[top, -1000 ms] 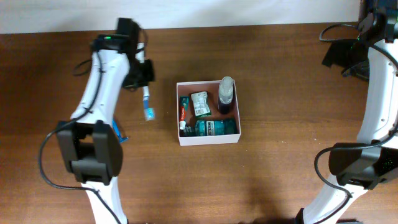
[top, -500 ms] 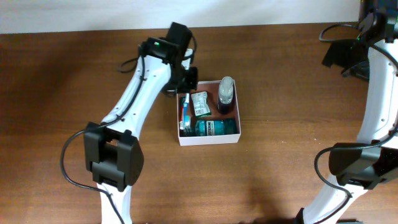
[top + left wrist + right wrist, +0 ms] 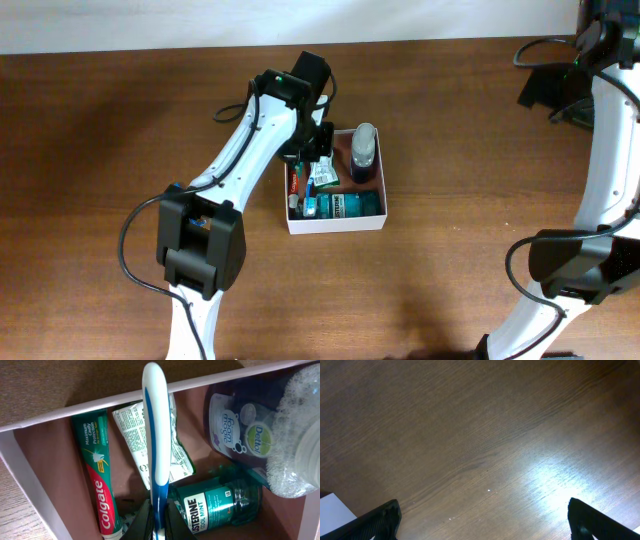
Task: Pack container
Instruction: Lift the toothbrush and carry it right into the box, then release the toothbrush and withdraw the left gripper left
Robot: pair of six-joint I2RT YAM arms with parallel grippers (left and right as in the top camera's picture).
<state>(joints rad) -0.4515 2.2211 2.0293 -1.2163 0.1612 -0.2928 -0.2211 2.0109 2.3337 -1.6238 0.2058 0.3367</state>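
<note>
Left end effector (image 3: pixel 159 524) clamps a slim, likely light toothbrush (image 3: pixel 155 435) by its middle over the flimsy-looking container (image 3: pixel 335 225); right end effector (image 3: pixel 484 520) gapes apart.

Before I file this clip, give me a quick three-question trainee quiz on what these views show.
1. True or false: the left gripper is shut on the toothbrush.
2. The Colgate toothpaste lies: A) inside the container, along one wall; B) on top of the toothbrush; C) outside the container.
3. Fill in: the right gripper is ___, with nothing between its fingers.

Key: 1 true; 2 A; 3 open.
</note>
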